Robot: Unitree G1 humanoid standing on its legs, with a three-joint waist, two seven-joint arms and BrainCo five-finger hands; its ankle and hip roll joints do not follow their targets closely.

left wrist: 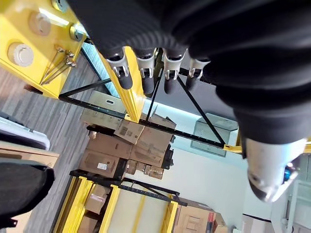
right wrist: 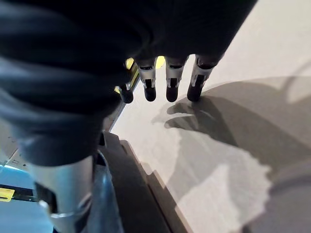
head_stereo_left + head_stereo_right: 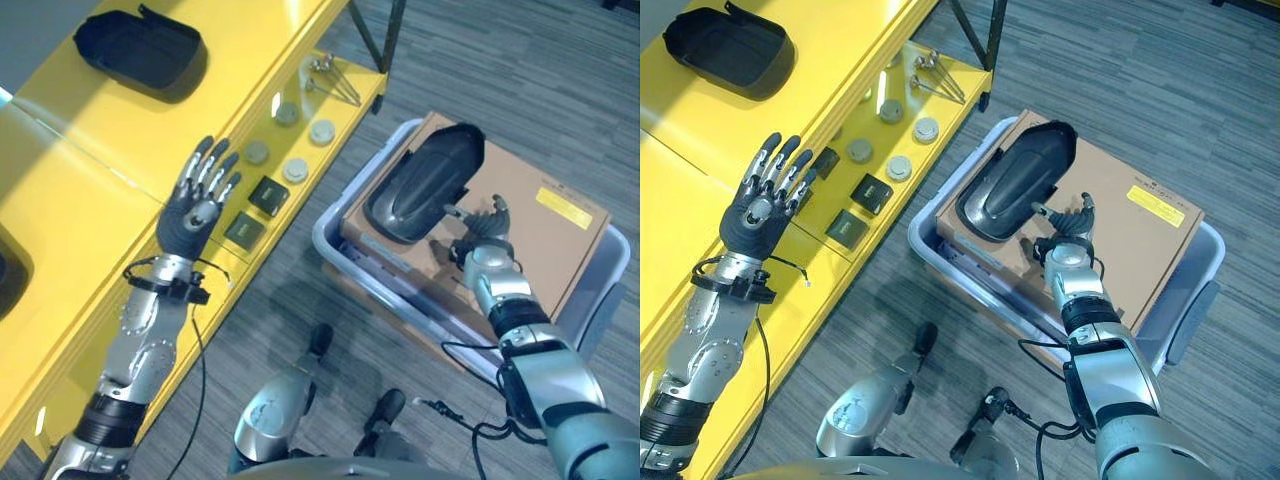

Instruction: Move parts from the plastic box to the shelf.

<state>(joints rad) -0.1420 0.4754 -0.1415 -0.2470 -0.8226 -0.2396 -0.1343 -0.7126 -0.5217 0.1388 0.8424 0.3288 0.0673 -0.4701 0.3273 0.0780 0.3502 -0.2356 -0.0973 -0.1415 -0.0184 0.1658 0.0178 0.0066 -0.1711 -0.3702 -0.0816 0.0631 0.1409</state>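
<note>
Stacked cartons [image 1: 121,150] behind left hand [image 1: 160,73]

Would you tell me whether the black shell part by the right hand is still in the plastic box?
Still in: the black shell part lies on the cardboard box inside the plastic box.

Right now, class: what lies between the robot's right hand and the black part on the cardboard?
In the left eye view, nothing: bare cardboard separates the right hand from the black part, close alongside.

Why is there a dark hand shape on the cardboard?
In the right wrist view, that shape on the cardboard is the shadow of the right robot hand above it; in the left eye view, a pale light band crosses the shelf.
</note>
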